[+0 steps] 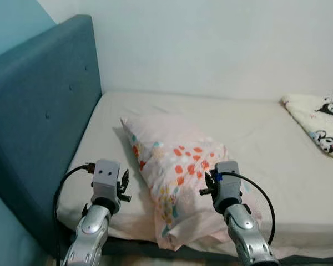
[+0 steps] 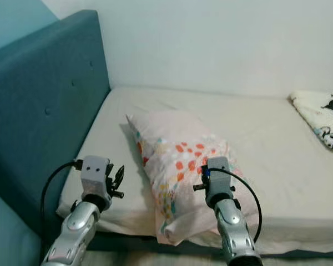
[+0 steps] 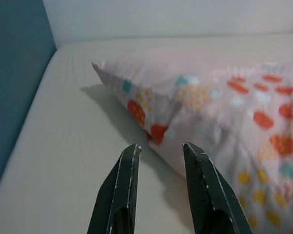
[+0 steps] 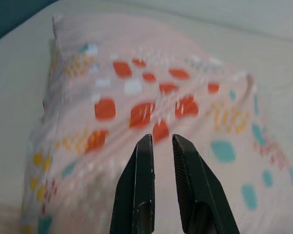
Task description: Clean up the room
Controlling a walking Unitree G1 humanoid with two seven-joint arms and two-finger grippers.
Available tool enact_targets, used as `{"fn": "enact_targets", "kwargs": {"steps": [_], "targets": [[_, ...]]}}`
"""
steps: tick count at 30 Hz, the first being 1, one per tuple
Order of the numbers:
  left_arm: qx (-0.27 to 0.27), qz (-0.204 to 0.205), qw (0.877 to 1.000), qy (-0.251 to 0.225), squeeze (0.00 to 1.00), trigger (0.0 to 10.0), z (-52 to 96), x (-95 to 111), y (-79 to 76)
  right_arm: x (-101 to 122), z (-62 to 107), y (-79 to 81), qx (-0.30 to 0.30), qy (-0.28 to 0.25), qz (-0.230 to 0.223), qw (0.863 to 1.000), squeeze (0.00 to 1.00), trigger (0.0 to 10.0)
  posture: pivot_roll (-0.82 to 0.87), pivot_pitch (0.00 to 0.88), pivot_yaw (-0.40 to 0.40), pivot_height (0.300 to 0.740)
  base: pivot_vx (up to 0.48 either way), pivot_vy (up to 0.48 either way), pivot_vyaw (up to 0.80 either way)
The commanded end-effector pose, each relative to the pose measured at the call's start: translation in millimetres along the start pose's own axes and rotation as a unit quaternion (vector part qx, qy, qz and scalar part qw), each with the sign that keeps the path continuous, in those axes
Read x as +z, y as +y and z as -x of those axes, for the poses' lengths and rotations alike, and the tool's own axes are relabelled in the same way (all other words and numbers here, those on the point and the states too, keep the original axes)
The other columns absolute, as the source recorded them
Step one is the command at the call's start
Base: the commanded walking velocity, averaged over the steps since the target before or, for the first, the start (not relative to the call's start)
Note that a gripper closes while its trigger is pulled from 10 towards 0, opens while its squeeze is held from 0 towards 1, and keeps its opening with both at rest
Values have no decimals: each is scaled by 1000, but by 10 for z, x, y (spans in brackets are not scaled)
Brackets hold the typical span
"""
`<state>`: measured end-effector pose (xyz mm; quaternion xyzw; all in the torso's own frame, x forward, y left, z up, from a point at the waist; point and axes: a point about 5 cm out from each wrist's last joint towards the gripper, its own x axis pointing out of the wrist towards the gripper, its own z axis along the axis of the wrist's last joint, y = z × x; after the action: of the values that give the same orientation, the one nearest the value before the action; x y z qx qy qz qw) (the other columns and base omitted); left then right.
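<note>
Both arms are raised at the bed [image 1: 299,166] edge, left pincer [image 3: 158,148] and right pincer [image 4: 161,139] slightly spread, empty, flanking the askew pillow [image 1: 177,166]; pillow grasp judged next, toward headboard [image 1: 39,111].

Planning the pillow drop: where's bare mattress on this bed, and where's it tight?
Biggest bare patch: mattress between the pillow and the cartoon-print blanket, running back to the wall. A narrower strip lies between pillow and blue headboard. Crowded at the near edge: the pillow overhangs it, with the left gripper beside it and the right gripper over it.
</note>
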<state>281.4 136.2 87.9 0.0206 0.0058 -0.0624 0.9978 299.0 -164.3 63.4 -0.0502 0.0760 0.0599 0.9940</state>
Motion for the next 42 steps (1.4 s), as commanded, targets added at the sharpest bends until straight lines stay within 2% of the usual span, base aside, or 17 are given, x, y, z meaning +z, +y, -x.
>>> {"fn": "enact_targets", "kwargs": {"steps": [1,15,20,22,24,26,29,30,32,33,34,36,37,39,41,42], "targets": [[-8,0,1000,13,0,10000,12,-51,-50,-28,20,-26,-5,5,-7,1000,0,10000,50,15,-75,601,0,0,0],[-12,0,1000,10,0,10000,-29,-20,-54,9,8,-83,-14,-2,-5,1000,0,10000,45,36,-69,596,0,0,0],[-1,5,1000,2,0,10000,-77,31,-15,88,-56,-144,-21,-11,0,1000,0,10000,44,44,-69,586,0,0,0],[12,32,999,-2,0,10000,-131,82,43,199,-159,-227,-31,-18,4,999,0,10000,44,57,-68,586,0,0,0],[12,32,999,-2,0,10000,-131,82,43,199,-159,-227,-31,-18,4,999,0,10000,44,57,-68,586,0,0,0],[22,83,996,9,0,10000,-172,87,98,327,-269,-351,-46,-22,4,999,0,10000,43,77,-67,586,0,0,0],[24,106,994,15,0,10000,-184,79,113,378,-304,-407,-52,-23,4,998,0,10000,43,77,-67,586,0,0,0],[25,125,992,22,0,10000,-199,67,132,444,-344,-517,-64,-20,6,998,0,10000,42,88,-69,586,0,0,0],[32,138,989,36,0,10000,-227,33,176,543,-386,-730,-84,-14,8,996,0,10000,44,95,-71,586,0,0,0],[32,138,989,36,0,10000,-227,33,176,543,-386,-730,-84,-14,8,996,0,10000,44,95,-71,586,0,0,0],[38,139,988,47,1000,10000,-239,2,203,565,-389,-846,-97,-5,11,995,0,10000,45,99,-71,586,0,0,0],[39,139,988,61,1000,10000,-248,-45,232,564,-371,-1019,-122,15,12,992,0,10000,47,104,-72,586,0,0,0],[39,139,988,61,1000,10000,-248,-45,232,564,-371,-1019,-122,15,12,992,0,10000,47,104,-72,586,0,0,0],[51,142,985,80,1000,10000,-235,-123,277,555,-323,-1191,-153,23,3,988,0,10000,50,112,-72,586,0,0,0],[51,142,985,80,1000,10000,-235,-123,277,555,-323,-1191,-153,23,3,988,0,10000,50,112,-72,586,0,0,0],[59,145,984,88,1000,10000,-225,-166,302,550,-296,-1274,-168,25,-4,985,0,10000,53,116,-74,586,0,0,0]]}}
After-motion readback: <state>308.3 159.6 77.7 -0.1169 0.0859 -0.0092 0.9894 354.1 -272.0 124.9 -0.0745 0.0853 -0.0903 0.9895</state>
